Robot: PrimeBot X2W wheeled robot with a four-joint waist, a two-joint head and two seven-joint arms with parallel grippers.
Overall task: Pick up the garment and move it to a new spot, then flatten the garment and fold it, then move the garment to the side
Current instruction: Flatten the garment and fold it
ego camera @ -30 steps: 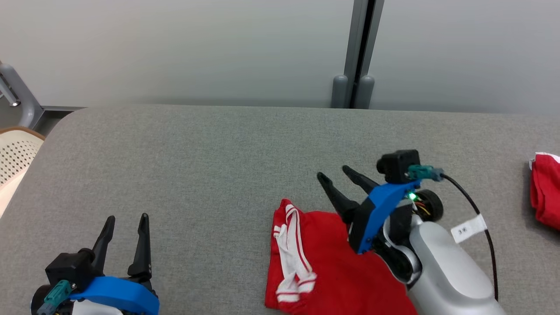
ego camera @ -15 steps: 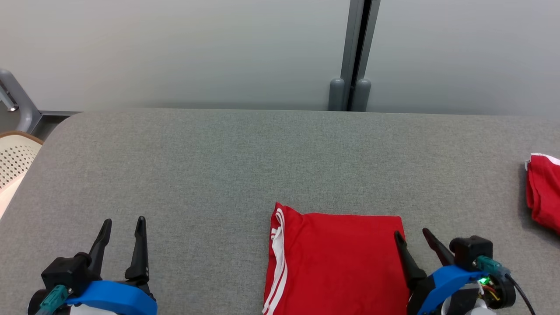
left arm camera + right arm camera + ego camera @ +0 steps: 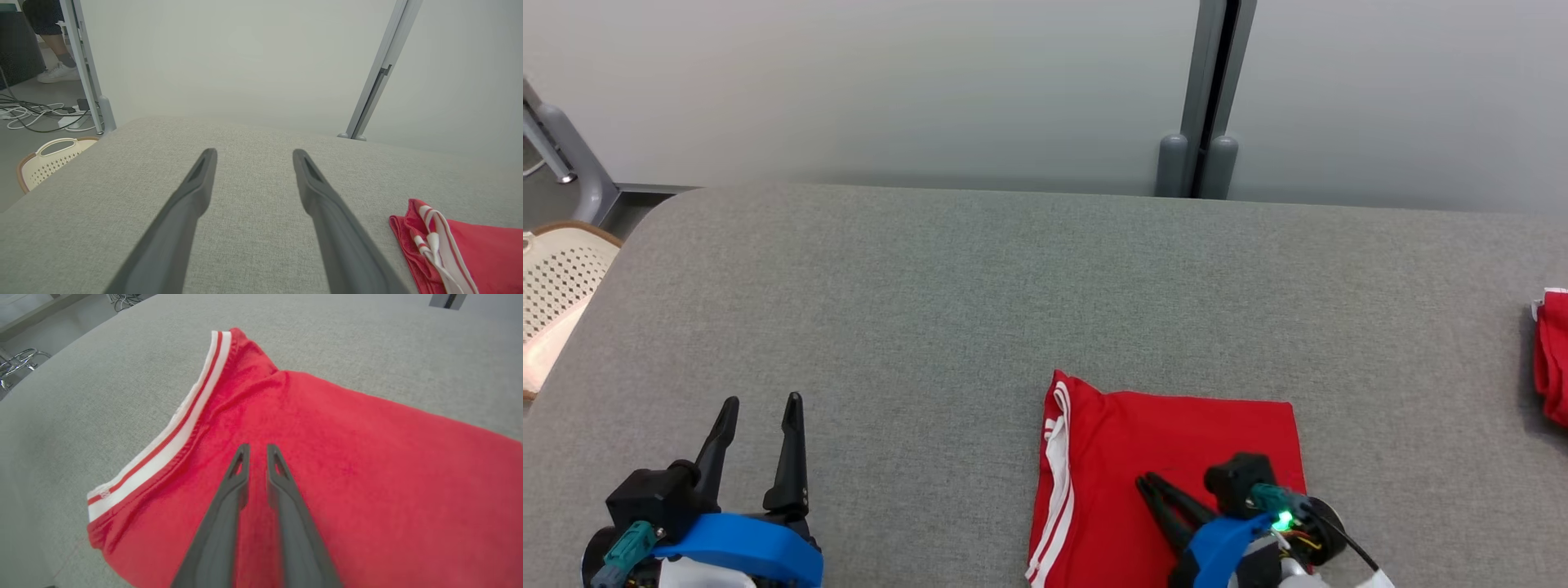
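Narrowly parted, right gripper (image 3: 257,448); garment (image 3: 367,465) beneath

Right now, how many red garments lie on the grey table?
2. The folded red garment lies at the near edge; the second red garment lies at the far right, cut off by the frame. More may lie outside.

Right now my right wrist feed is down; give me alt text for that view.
The right gripper, its fingers only narrowly apart, points across a folded red garment that lies flat on the grey table. The garment's white-striped trim runs diagonally along its left side in this view.
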